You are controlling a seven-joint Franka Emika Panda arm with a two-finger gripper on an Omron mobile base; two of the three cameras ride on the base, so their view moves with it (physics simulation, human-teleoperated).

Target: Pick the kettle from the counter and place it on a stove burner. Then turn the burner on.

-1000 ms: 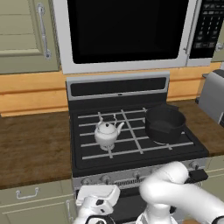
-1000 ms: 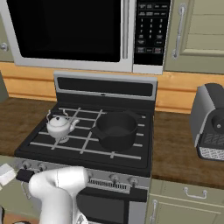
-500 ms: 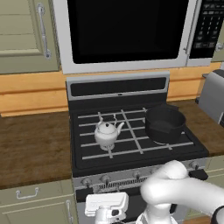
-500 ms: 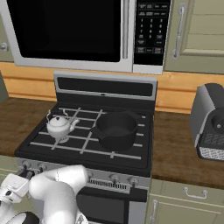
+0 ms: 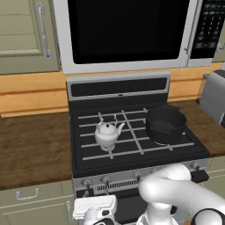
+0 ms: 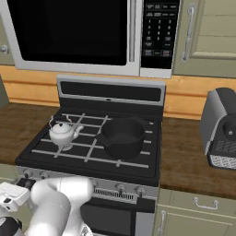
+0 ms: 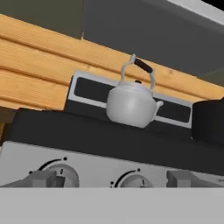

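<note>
A: Big things first, where does the stove (image 5: 136,145) stand?

B: Between two stretches of counter (image 5: 30,145), with the black pot (image 5: 166,125) on its right side. The kettle (image 5: 107,133) already sits on the front-left burner, at about nine o'clock from the pot.

A: What changed?

B: Over the last second the hand dropped from stove-front level to low at six o'clock, facing the knobs (image 7: 48,178).

A: And the gripper (image 5: 94,210)?

B: Fingers spread wide, empty. Placing looks finished; I'd judge the knob turn is next.
</note>
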